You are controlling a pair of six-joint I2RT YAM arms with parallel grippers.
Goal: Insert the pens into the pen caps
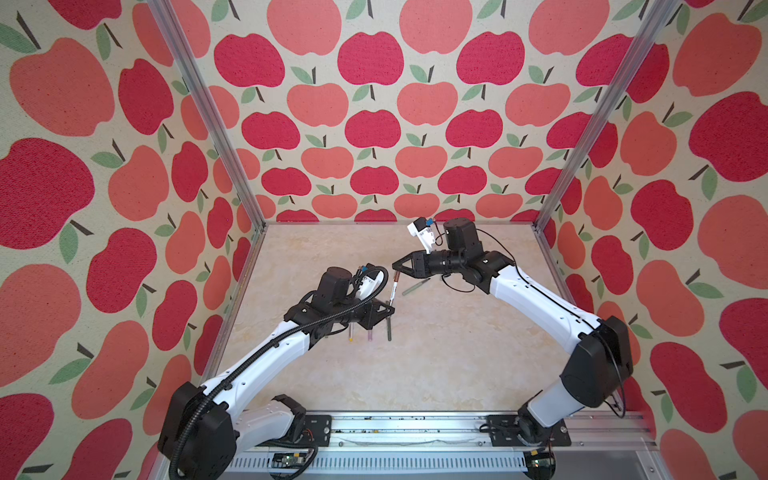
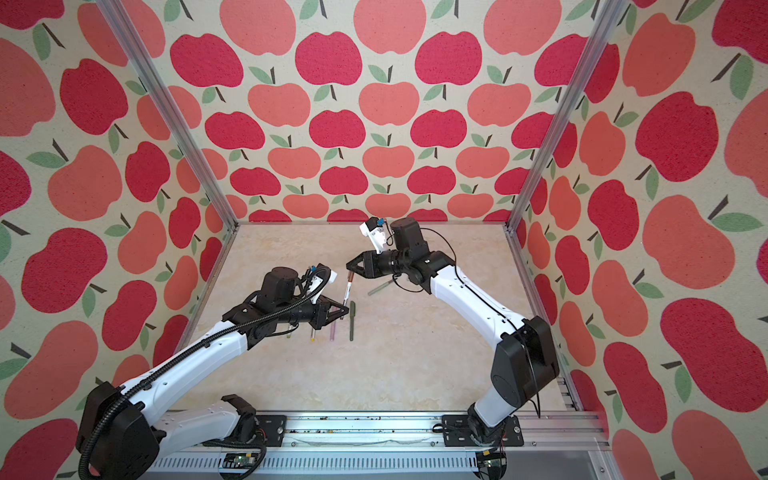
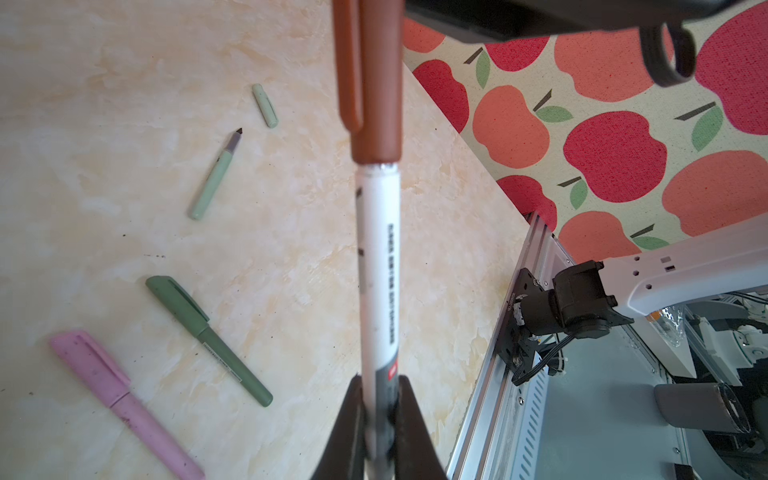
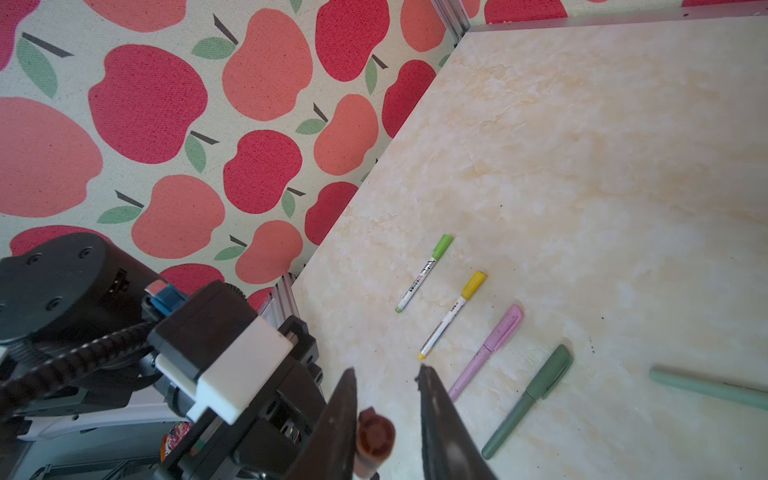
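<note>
- Nearest the front rail, four capped pens lie in a row on the marble-look table (image 1: 436, 365). They are a lime-capped pen (image 4: 424, 272), a yellow-capped pen (image 4: 453, 313), a pink pen (image 4: 486, 351) and a dark green pen (image 4: 528, 401). They lie roughly parallel and close together.
- In both top views the left gripper (image 1: 390, 309) hangs just above this row. Its arm hides part of the lime-capped and yellow-capped pens.
- The left gripper's jaws are clamped on the lower end of a white pen (image 3: 378, 270) with printed lettering. The pen stands steeply, leaning a little toward the far side.
- A brown cap (image 3: 376, 83) sits on the white pen's upper end, with a thin pale ring of barrel showing below its rim.
- The right gripper (image 4: 386, 370) reaches in from the right, level with the brown cap. Its jaws stand apart with the cap between them: one finger is right against the cap and the other is clear of it.
- Farther back on the table, below the right gripper, a pale sage pen (image 3: 214, 178) lies uncapped with its dark tip bare.
- Beyond its tip, apart from it, lies the pale sage cap (image 3: 265, 105), alone.
</note>
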